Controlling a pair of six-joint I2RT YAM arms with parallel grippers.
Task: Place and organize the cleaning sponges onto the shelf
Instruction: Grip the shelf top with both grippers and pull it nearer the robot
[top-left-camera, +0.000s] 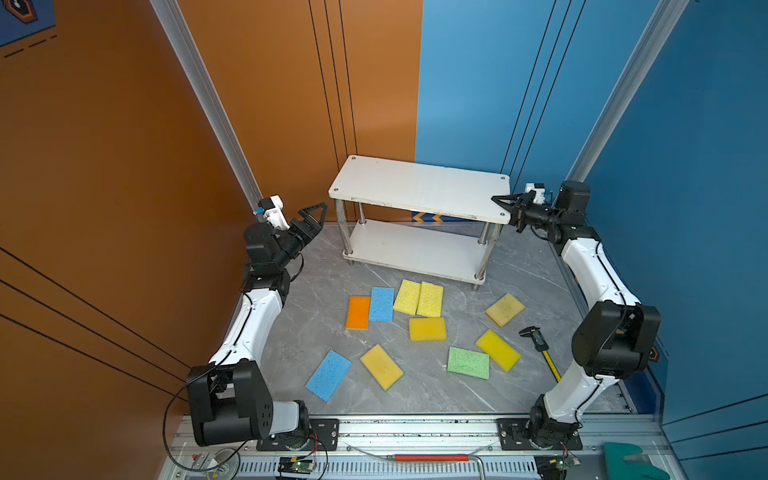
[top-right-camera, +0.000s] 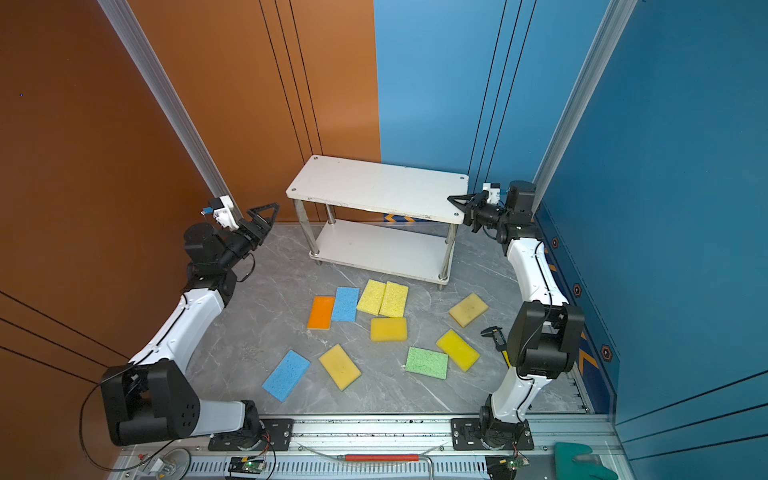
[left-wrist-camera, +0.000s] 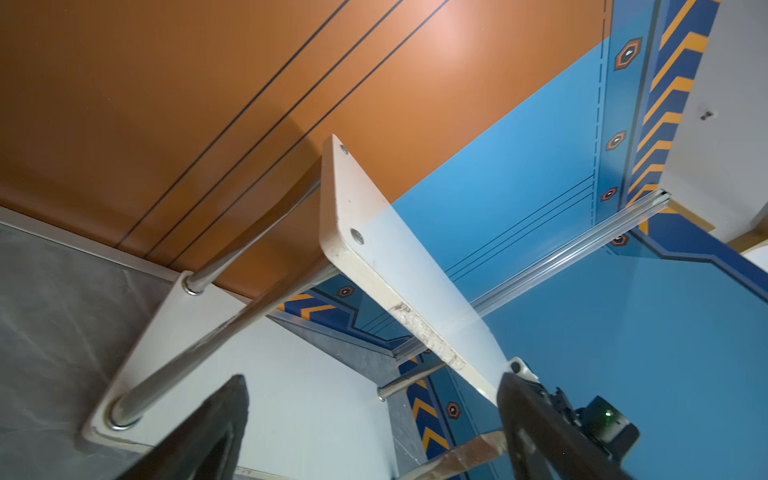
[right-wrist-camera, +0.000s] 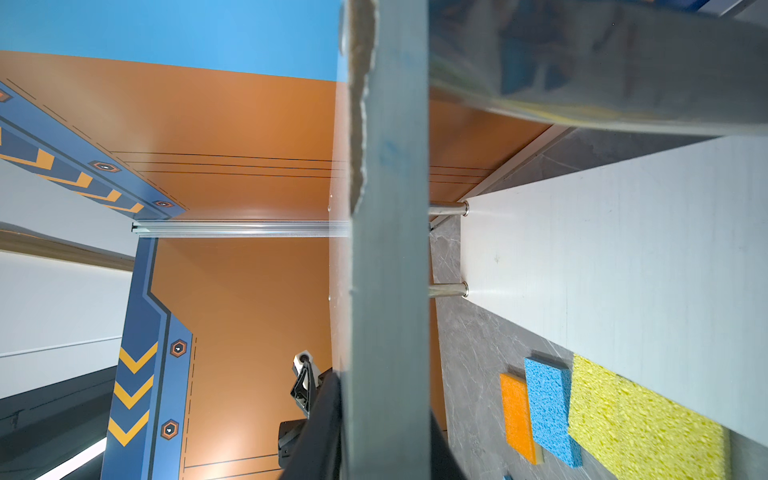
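Handling (my read): cleaning sponges (top-left-camera: 427, 329) = light, soft, squashy foam, grippy not slick, not fragile. All lie flat, so come straight down and pinch across the short width at mid-length; a hard squeeze will likely bow them. The shelf (top-left-camera: 419, 189) looks stiff with smooth boards, so a sponge may slide if nudged.

Look: 10 flat rectangular porous pads. An orange sponge (top-left-camera: 358, 312) touches a blue sponge (top-left-camera: 381, 304). 2 lemon-yellow ones touch each other at 3 o'clock of that blue. Also 3 more yellow, a green sponge (top-left-camera: 468, 363), a pale tan sponge (top-left-camera: 505, 309) and a second blue sponge (top-left-camera: 328, 375).

Where: all 10 on the grey table (top-left-camera: 316, 299), at 6 o'clock of the shelf; none on either tier. Tan at table's 3 o'clock, green at 4, second blue at 8. Shelf at table's 12 o'clock: 2 white boards, 4 metal posts.

Grippers: left gripper (top-left-camera: 318, 214) has jaws wide apart, holds nothing, sits near shelf's 9 o'clock end, not touching. The right gripper (top-left-camera: 498, 202) is at shelf's 3 o'clock end, jaws narrow. The right wrist view shows the top board's short edge between them; reads as clamped on it.
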